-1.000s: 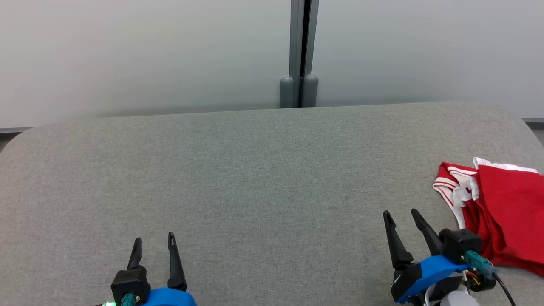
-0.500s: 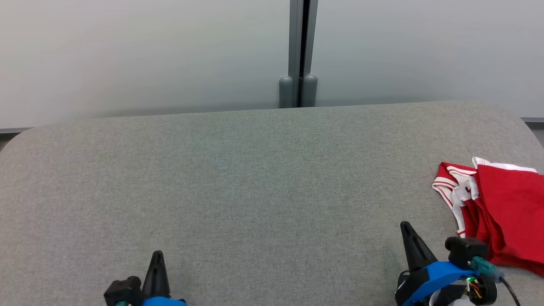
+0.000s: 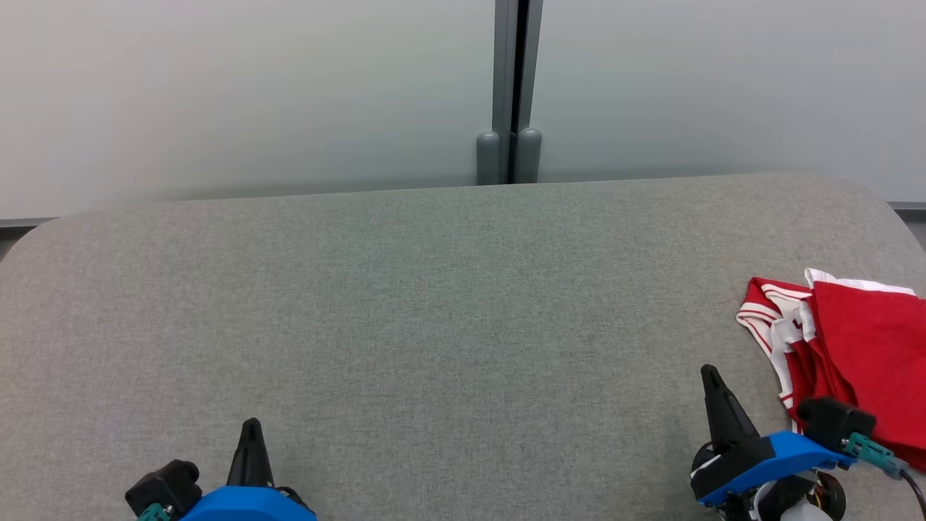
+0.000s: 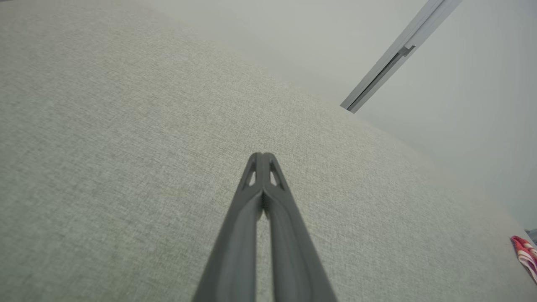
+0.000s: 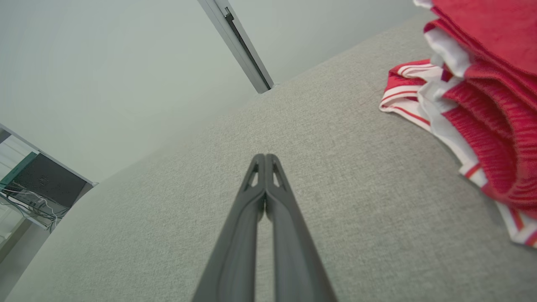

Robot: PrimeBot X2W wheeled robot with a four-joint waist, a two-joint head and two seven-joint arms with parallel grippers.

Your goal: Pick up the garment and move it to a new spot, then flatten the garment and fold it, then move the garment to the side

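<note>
Garment: a red garment (image 3: 861,354) with white trim is seen at the far right of the grey cushion (image 3: 434,304). It is stacked in several loose layers and partly cut off by the head view's edge.
Standing: the garment is found layered and off to the side, as a finished task would leave it. The same heap would equally suit a garment waiting to be picked up, and which it is cannot be settled.
Risk: the layers could be dragged open if the right claw's housing or cable were swung across the trim. So near the cushion's edge, the stack could probably be pushed off. Were it gripped, only the top layer might be caught by the thin tips.
Garment to claws: it lies just beside the right claw (image 3: 712,376), to its right and untouched. It is well apart from the left claw (image 3: 251,428), with bare cushion between.
Claws: both are pressed fully together, and nothing is held in either.
</note>
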